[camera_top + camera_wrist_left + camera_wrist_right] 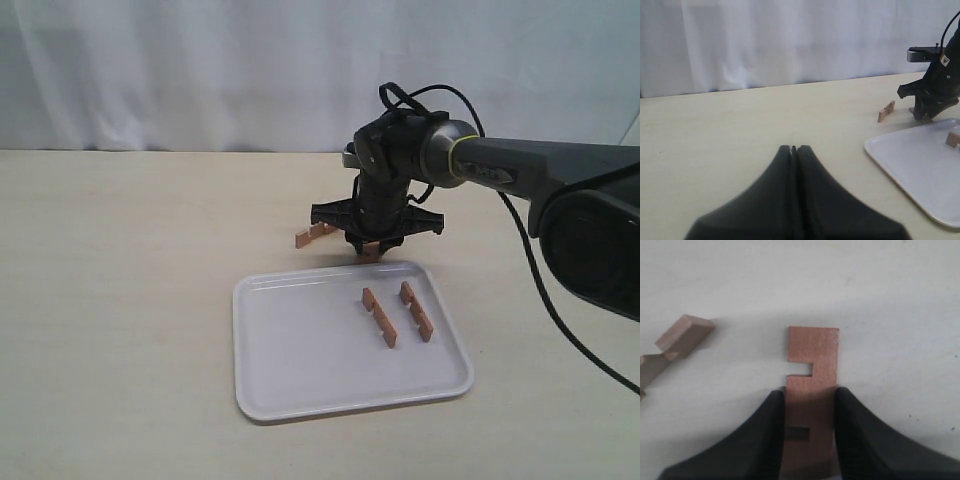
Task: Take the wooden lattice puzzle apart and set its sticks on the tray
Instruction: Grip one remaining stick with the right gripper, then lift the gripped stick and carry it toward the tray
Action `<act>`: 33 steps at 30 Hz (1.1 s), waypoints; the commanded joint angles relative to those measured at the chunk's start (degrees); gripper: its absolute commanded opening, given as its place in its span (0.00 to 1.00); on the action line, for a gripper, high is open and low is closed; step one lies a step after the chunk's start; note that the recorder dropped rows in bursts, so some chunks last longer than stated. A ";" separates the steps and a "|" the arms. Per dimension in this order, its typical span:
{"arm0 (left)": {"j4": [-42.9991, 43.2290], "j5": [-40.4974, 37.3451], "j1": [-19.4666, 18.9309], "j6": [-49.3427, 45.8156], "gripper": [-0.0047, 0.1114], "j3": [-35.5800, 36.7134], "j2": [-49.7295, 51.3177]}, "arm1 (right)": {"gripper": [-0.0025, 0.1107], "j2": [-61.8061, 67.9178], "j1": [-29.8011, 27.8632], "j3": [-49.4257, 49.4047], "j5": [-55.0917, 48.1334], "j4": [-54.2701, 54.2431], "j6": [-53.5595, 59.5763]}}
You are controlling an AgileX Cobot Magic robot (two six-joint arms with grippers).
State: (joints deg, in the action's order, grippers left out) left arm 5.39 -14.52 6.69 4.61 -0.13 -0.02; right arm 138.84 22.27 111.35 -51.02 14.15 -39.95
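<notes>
Four notched sticks, separated.
Two sticks (pixel 379 317) (pixel 416 310) lie parallel on the white tray (pixel 290 380); third stick (pixel 315 234) lies beyond it; fourth stick (pixel 811 390) is clamped.

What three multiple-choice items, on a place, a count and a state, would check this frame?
1. Where is the loose stick?
A) on the tray
B) on the table behind the tray
C) on the floor

2. How many sticks lie on the tray?
A) one
B) two
C) four

3. What is the right tool doing?
A) open, empty
B) shut on a stick
C) out of view

Answers:
1 B, it lies on bare table past the tray's far rim.
2 B, a pair lies side by side there.
3 B, the right wrist view shows it clamping a notched stick.
</notes>
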 commanded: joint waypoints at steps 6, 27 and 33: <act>-0.04 0.65 0.06 0.18 0.04 0.13 0.02 | 0.06 -2.51 -1.10 -0.14 1.72 3.01 -0.35; -0.04 0.65 0.06 0.18 0.04 0.13 0.02 | 0.06 -12.98 7.51 -0.14 -14.47 1.67 17.18; -0.04 0.65 0.06 0.18 0.04 0.13 0.02 | 0.06 -14.44 13.16 -0.89 -18.94 1.67 20.78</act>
State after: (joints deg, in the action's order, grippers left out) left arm 5.39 -14.52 6.69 4.61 -0.13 -0.02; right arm 125.49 33.44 111.27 -68.34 15.94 -21.53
